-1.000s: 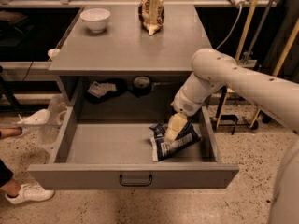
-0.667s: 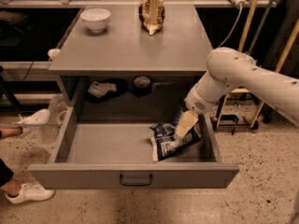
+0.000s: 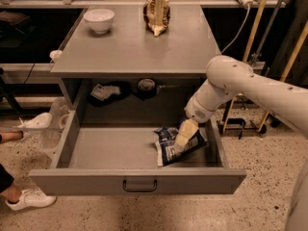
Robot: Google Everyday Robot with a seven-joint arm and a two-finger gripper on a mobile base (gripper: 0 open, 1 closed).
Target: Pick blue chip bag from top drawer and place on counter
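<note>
Blue chip bag [image 3: 166,151] crinkled, tilted | in top drawer [image 3: 72,181] | gripper [image 3: 182,139] over it

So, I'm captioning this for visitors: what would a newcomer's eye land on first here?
First, the pale arm reaching into the open top drawer, its gripper down on the crinkled blue chip bag at the drawer's right side. Then the counter above, holding a white bowl at back left and an upright brown bag at back centre.

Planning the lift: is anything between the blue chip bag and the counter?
Nothing visible. The gripper is at the blue chip bag in the open top drawer; the bowl and brown bag sit far back on the counter.
</note>
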